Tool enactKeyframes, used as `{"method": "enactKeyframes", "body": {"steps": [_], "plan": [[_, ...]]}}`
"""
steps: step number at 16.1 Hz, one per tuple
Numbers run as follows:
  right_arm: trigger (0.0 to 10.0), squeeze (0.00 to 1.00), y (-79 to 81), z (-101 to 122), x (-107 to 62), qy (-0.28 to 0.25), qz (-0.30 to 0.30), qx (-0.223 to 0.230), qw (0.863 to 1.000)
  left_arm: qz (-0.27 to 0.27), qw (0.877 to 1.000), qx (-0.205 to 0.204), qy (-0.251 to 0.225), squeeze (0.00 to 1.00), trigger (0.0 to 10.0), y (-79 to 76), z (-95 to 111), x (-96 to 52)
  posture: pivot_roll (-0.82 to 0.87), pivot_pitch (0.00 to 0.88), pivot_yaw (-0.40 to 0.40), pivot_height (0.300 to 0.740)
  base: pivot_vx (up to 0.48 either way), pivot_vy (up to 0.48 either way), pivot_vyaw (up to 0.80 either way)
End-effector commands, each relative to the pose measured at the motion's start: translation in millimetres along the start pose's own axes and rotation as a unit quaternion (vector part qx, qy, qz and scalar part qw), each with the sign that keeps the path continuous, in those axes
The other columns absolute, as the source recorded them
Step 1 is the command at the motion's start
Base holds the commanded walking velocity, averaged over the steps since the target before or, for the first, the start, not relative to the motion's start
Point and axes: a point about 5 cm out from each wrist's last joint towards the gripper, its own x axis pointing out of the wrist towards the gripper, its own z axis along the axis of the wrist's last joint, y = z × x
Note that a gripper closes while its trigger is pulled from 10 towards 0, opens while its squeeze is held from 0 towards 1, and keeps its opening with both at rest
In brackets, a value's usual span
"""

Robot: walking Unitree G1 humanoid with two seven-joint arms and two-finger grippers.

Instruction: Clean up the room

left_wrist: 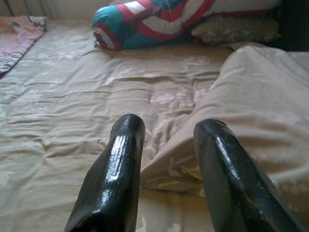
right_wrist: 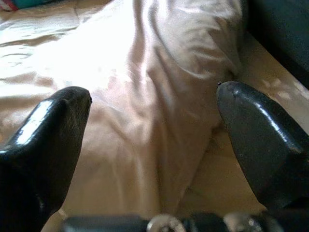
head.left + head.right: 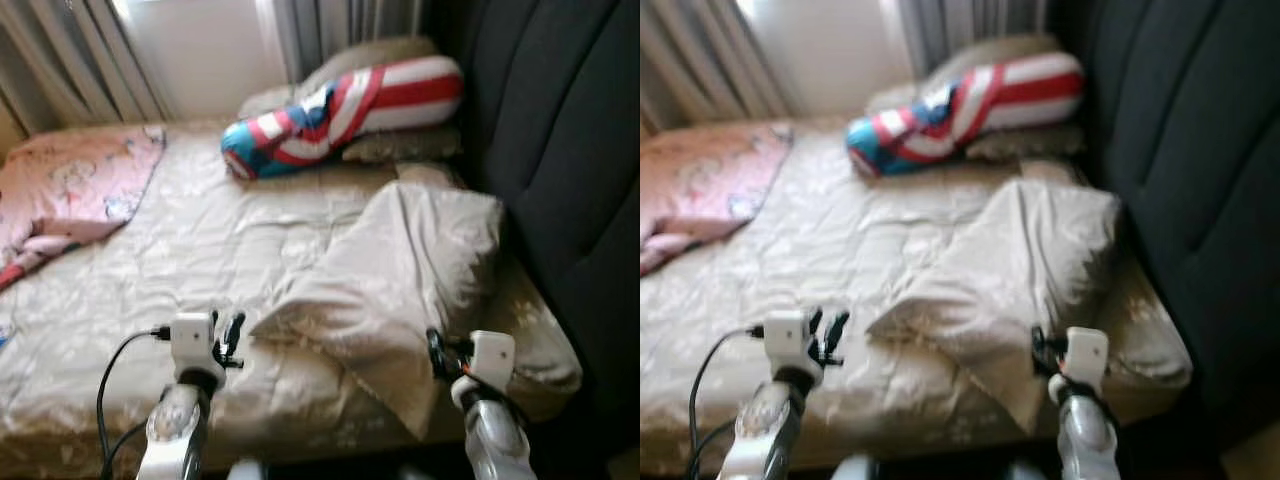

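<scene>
Head view: beige pillow in loose pillowcase on bed [image 3: 200, 250], near dark headboard [image 3: 560, 150]; striped bolster [image 3: 340, 105] beyond it.
Left wrist: left gripper [image 1: 166, 140] fingers apart, above pillowcase edge.
Right wrist: right gripper [image 2: 154, 106] spread wide over pillowcase fold.
</scene>
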Motion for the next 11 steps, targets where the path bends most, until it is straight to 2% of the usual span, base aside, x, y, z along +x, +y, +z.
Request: {"method": "enactKeyframes", "body": {"steps": [1, 11], "plan": [[10.0, 0.00, 4.2, -0.2, 0.9, 0.003, 0.008, 0.005, 1.000, 0.001, 1.000, 0.002, 0.000, 0.00, 10.0, 1.8, 2.6, 2.2, -0.07, 0.000, 0.007, 0.655, 0.255, 0.000, 0.00], [10.0, 0.00, 8.9, 1.9, 2.3, 0.002, 0.030, -0.001, 1.000, 0.001, 1.000, 0.000, 0.000, 0.00, 10.0, -0.3, 2.3, 2.3, -0.07, 0.000, 0.003, 0.655, 0.263, 0.000, 0.00]]}}
